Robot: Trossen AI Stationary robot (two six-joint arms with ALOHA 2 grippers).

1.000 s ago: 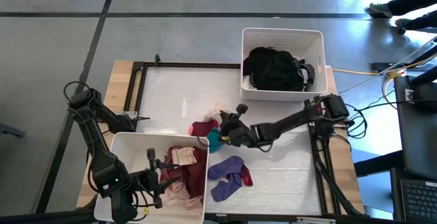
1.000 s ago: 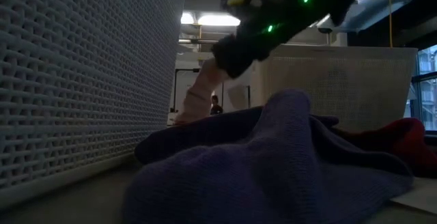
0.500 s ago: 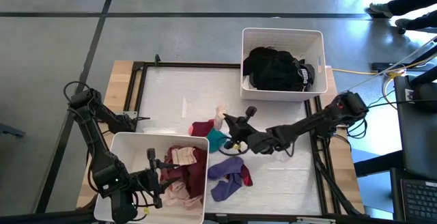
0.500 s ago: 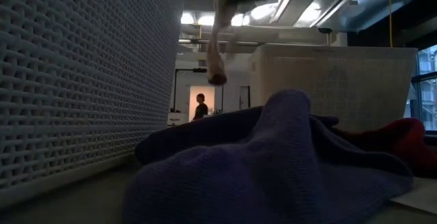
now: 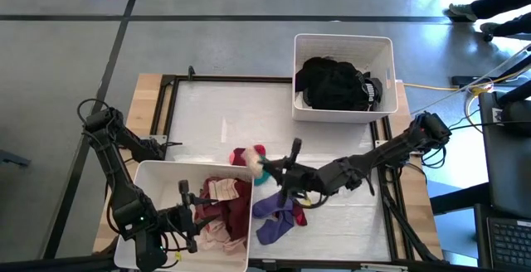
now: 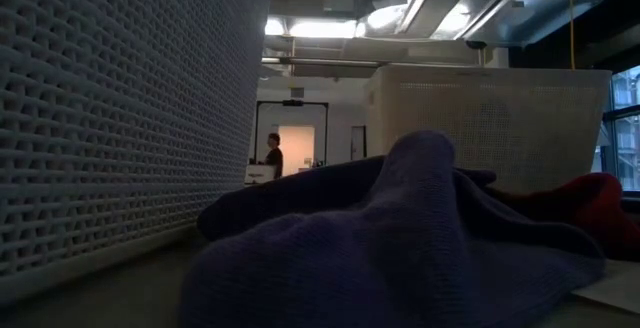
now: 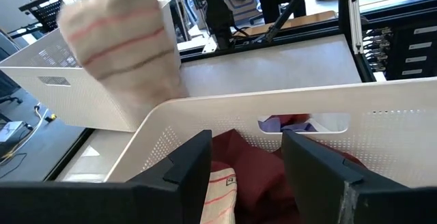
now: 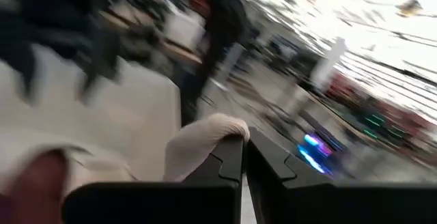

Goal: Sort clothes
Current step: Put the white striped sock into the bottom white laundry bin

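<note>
We see a grey concrete floor around a pale worktop (image 5: 207, 114) edged by a black frame. At the worktop's far right stands a white bin (image 5: 342, 76) holding black clothes (image 5: 332, 85). At the near left, a second white bin (image 5: 158, 181) holds maroon, pink and striped clothes (image 5: 224, 210). The left end effector (image 5: 184, 216) hovers above this bin, fingers apart and gripping nothing. The right arm reaches across the worktop's middle; the right end effector (image 5: 267, 171) is closed on a pale pink sock (image 5: 249, 159), held above a maroon garment (image 5: 241, 153) beside the near bin. A purple garment (image 5: 278, 214) lies on the worktop just below the right arm. In the low view, a person (image 6: 272, 156) stands in a far doorway.
</note>
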